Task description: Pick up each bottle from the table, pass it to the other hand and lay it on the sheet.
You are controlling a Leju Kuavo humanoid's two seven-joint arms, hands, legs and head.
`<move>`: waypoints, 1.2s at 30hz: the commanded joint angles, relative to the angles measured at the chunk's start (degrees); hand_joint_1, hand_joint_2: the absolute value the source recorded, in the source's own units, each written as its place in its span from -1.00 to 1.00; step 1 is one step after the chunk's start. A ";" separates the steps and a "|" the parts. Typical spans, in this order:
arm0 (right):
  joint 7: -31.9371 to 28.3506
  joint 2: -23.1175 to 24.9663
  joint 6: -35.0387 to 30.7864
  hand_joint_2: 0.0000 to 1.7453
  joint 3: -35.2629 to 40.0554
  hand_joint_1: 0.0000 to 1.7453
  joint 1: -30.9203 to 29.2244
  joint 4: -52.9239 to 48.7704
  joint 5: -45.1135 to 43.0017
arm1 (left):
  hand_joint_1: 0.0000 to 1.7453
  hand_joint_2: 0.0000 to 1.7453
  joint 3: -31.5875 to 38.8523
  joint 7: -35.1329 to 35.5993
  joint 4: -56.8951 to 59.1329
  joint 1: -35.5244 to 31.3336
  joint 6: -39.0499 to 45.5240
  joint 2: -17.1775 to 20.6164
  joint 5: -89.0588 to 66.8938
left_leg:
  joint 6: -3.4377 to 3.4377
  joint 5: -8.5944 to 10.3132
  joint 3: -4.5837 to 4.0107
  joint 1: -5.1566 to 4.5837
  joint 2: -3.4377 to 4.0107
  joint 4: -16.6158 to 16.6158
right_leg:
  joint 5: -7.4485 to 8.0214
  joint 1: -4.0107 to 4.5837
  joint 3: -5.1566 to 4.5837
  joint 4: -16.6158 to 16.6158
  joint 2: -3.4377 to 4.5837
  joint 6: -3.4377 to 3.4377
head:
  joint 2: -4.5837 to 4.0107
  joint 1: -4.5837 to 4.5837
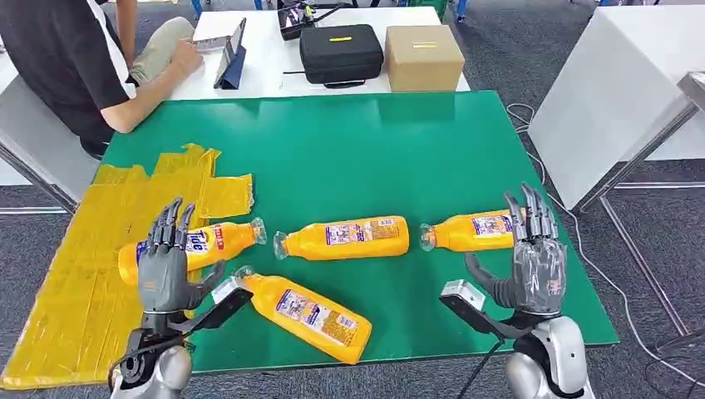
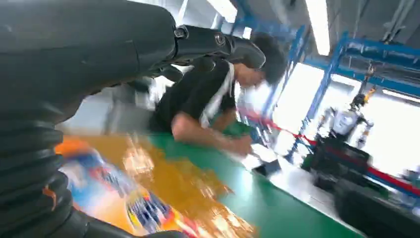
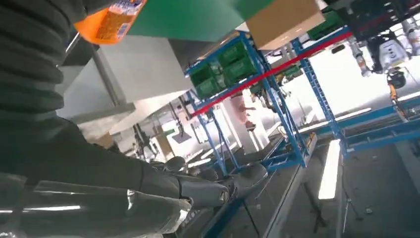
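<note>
4 orange bottles on the green table (image 1: 349, 141) right now. 1 bottle (image 1: 208, 245) is lying on the yellow sheet (image 1: 75, 283) at the left, partly behind the left hand (image 1: 166, 262), which is up with fingers spread and holding nothing. A 2nd bottle (image 1: 309, 313) sits near the front edge, a 3rd (image 1: 345, 238) is mid-table, and the 4th (image 1: 470, 230) is just beside the right hand (image 1: 532, 258), also open and empty. A person (image 1: 75, 58) sits at the far left corner.
</note>
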 commanded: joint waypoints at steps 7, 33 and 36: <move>8.42 -21.74 33.48 1.00 -1.43 -1.00 -4.56 8.18 2.15 | -1.00 1.00 -0.88 -12.48 2.22 2.73 -11.17 2.25 24.98 | -0.13 -0.09 0.18 -0.06 0.04 -0.01 | -0.04 -0.06 0.20 -0.08 0.04 -0.01 | 0.02 0.02; 0.56 -28.99 35.38 1.00 1.44 -1.00 -17.05 26.04 3.32 | -1.00 1.00 1.28 -13.97 8.59 -1.81 -15.41 0.90 31.30 | -0.05 0.00 0.09 -0.03 0.06 -0.01 | 0.10 0.03 0.12 -0.17 0.01 0.01 | 0.02 0.00; 0.85 -27.27 32.10 1.00 2.02 -1.00 -19.24 28.90 6.54 | -1.00 1.00 1.71 -14.40 10.45 -2.71 -15.31 0.36 31.09 | -0.06 0.01 0.13 -0.03 0.06 -0.05 | 0.10 0.01 0.17 -0.20 0.02 0.00 | 0.00 0.00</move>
